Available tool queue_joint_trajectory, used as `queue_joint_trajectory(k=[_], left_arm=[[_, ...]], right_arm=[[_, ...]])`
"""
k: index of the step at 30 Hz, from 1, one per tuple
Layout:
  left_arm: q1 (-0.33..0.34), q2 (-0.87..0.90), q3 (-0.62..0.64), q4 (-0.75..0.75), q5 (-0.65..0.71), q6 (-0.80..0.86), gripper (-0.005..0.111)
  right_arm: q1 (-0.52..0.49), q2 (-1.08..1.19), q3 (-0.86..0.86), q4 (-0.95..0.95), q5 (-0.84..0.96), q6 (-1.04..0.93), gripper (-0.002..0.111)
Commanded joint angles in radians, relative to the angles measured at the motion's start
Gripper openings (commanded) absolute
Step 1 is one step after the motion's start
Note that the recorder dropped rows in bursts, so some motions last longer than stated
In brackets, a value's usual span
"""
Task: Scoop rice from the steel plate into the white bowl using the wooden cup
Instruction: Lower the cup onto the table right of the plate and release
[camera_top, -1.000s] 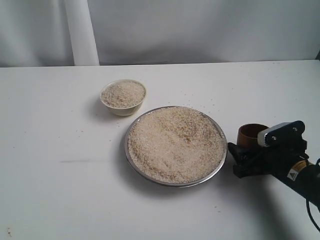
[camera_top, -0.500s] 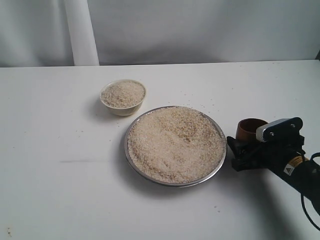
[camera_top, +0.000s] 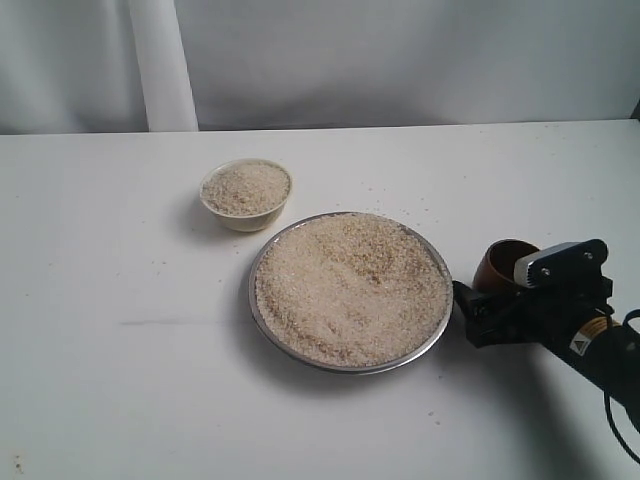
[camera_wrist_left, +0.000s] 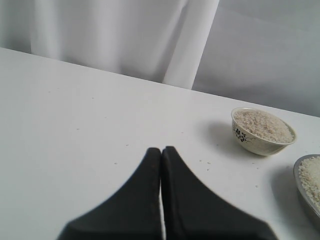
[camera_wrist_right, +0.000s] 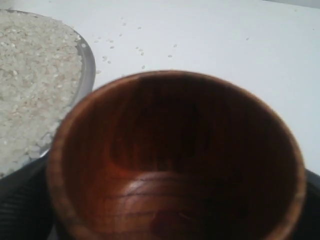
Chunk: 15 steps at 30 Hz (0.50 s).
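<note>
Worktop (camera_top: 120, 380): white, with stray grains.
Steel plate (camera_top: 252, 300): centre frame, heaped with rice (camera_top: 350, 288).
White bowl (camera_top: 246, 221): upper left of the plate, close but apart, filled with rice.
Right gripper (camera_top: 487, 300): right edge of frame, jaws pinching the wooden cup (camera_top: 492, 268), which is upright just right of the plate's rim.
Left gripper (camera_wrist_left: 161, 155): jaws pressed together above bare worktop.

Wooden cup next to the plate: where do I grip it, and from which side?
Grip the wooden cup across its rounded outer wall, below the rim, coming level from the side away from the steel plate. It stands upright, handleless, mouth up, with the plate close beside it; a side hold likely keeps the mouth free for scooping.
</note>
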Motion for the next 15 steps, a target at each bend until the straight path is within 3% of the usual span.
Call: queue_joint_trajectory(k=[1, 15], left_arm=[[-0.005, -0.003, -0.002, -0.002, -0.010, -0.004, 0.000], [-0.005, -0.003, -0.002, -0.002, -0.010, -0.004, 0.000]], right_arm=[[-0.004, -0.047, 0.026, -0.004, -0.004, 0.001, 0.091], [0.002, -0.375, 0.193, -0.011, -0.004, 0.006, 0.091]])
